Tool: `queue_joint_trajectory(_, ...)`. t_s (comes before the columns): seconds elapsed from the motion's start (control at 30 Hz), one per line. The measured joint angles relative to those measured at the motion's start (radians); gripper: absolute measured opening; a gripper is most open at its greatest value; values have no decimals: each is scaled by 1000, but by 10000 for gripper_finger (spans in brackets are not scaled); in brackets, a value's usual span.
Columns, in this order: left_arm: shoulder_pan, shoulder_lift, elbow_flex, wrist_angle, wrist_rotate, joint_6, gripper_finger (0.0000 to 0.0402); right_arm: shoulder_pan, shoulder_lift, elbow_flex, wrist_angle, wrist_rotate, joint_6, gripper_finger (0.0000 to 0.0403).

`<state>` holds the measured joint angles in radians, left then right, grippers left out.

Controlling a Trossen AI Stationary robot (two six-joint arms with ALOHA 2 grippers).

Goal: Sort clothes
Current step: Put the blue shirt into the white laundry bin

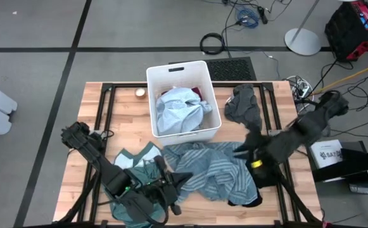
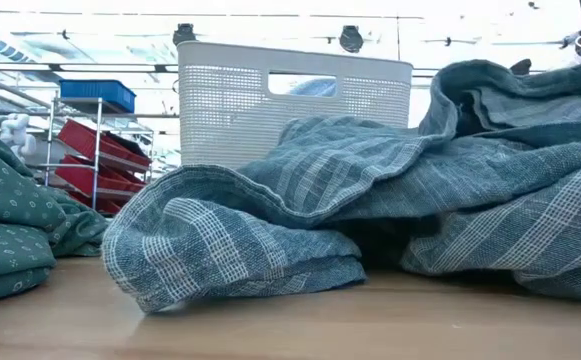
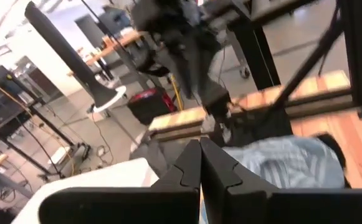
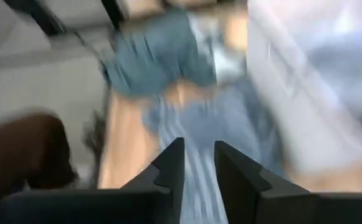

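Observation:
A blue-grey striped garment (image 1: pixel 212 168) (image 2: pixel 270 220) lies crumpled on the table's near middle. Left of it lies a teal green garment (image 1: pixel 136 163) (image 2: pixel 10 220), and a black piece (image 1: pixel 244 199) shows under the striped one's near right corner. A dark grey garment (image 1: pixel 246 104) lies at the far right. The white bin (image 1: pixel 182 68) holds a light blue garment (image 1: pixel 180 111) and a maroon piece (image 1: pixel 199 94). My left gripper (image 1: pixel 187 178) (image 3: pixel 199 158) is shut and empty, raised above the striped garment's left part. My right gripper (image 1: pixel 241 152) (image 4: pixel 198 155) hovers over its right edge, fingers slightly apart, holding nothing.
A small round pale object (image 1: pixel 140 93) sits left of the bin. The bin (image 2: pixel 290 100) stands behind the clothes at the table's far middle. Bare wood shows along the table's far left (image 1: pixel 117 107) and near right (image 1: pixel 291 202). Cables and stands lie on the floor beyond the table.

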<state>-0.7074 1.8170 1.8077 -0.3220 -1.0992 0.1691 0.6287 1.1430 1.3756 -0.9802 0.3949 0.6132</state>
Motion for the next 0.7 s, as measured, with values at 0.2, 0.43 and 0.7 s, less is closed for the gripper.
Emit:
queue_joint_trajectory(0.2,20,5,-2,-164,71,-176,0,28,59,-256,115,-11,87,111)
queue_joint_trajectory(0.43,44,16,-2,-186,145,-191,0,19,159,-363,321,-53,-108,150)
queue_joint_trajectory(0.7,70,16,-2,-188,164,-191,4,18,306,-344,375,-9,-271,169)
